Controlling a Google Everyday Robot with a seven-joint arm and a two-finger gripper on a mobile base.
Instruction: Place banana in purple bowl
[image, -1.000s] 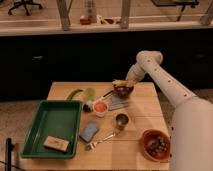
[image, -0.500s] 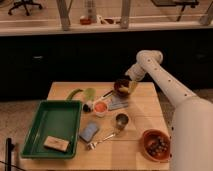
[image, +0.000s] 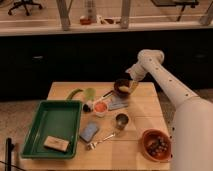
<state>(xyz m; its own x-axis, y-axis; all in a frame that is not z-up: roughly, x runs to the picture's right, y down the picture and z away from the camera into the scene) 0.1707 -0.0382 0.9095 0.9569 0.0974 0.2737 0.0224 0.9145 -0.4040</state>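
Banana (image: 124, 89) lies in purple bowl (image: 117, 86), spread claw (image: 132, 84) just above.

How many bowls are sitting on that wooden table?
2. The dark purple bowl sits at the far edge of the table, with the end effector just over its right side. The orange-brown bowl is at the near right corner. None seems hidden.

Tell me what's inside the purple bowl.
The banana lies inside the purple bowl. The gripper hangs over the rim on the arm's side, hiding that part of the inside.
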